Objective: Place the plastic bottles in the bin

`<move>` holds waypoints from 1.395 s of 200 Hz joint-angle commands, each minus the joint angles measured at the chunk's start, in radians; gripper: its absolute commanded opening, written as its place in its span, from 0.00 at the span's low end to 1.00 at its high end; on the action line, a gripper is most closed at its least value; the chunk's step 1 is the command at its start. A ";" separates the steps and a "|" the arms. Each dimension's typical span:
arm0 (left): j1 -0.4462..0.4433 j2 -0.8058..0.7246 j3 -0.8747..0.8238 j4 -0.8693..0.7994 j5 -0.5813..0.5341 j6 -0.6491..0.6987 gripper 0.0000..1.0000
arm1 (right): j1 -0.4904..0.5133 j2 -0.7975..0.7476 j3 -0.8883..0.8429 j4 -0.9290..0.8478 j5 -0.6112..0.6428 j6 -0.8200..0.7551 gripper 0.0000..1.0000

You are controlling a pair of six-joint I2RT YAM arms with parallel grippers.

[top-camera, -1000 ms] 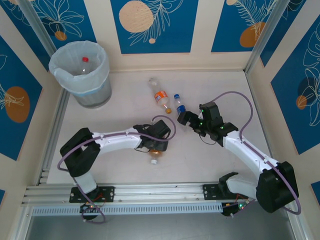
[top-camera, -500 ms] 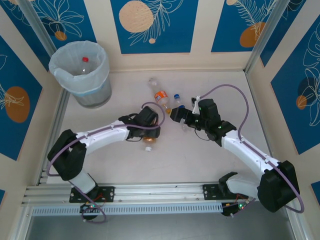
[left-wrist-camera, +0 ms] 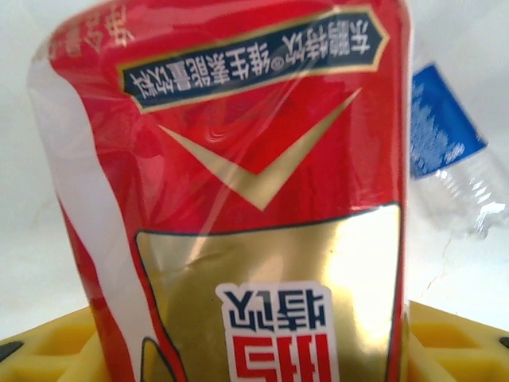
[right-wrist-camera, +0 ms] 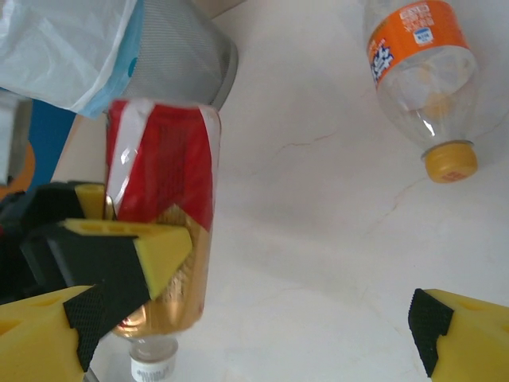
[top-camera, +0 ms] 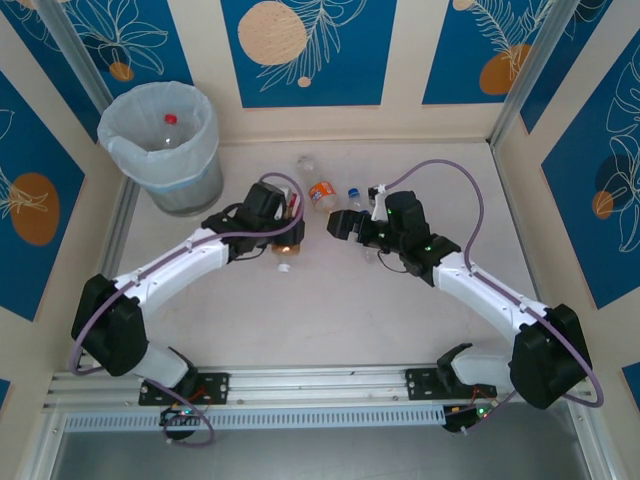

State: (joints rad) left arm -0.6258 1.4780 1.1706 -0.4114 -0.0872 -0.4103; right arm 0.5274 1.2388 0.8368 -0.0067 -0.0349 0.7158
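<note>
While the left gripper [top-camera: 283, 238] is clamped on the red bottle [right-wrist-camera: 163, 183], its yellow fingers press the lower, gold part of the label from both sides. From the left wrist the red and gold label sits right between the fingers, printed text upside down. Bottle's white cap points at the near edge of the tabletop [top-camera: 400, 320] and sticks out past the fingers. The bottle is lifted clear of the surface. Held bottle is in the far half of the tabletop, left of centre, between the bin [top-camera: 208, 130] and the other two loose bottles.

Right gripper [top-camera: 338, 224] is wide open with nothing between the fingers, just right of the left gripper and pointing toward it. From the right wrist the red bottle is ahead and left of its fingers.

Orange bottle [top-camera: 321, 192] lies on its side just past both grippers, toward the far edge, yellow cap aimed back at the right gripper. Blue bottle [left-wrist-camera: 439, 131] lies just right of the orange one, partly under the right arm, near the red bottle.

Bin stands upright in the far left corner of the tabletop, white bag folded over the rim, well apart from the held bottle. One red-capped bottle [top-camera: 170, 121] is inside it.
</note>
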 commanded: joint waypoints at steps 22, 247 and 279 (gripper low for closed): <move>0.072 0.026 0.165 0.059 0.073 0.086 0.55 | 0.020 0.020 0.073 0.076 -0.014 -0.028 1.00; 0.598 0.186 0.671 0.210 0.130 0.351 0.52 | 0.049 -0.170 -0.014 0.017 0.142 -0.039 1.00; 0.663 0.231 0.734 0.193 0.152 0.403 0.52 | 0.049 -0.171 -0.007 0.017 0.145 -0.039 1.00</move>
State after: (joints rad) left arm -0.0051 1.6722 1.8305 -0.2474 0.0483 -0.0814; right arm 0.5697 1.0843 0.8371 0.0105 0.0807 0.6895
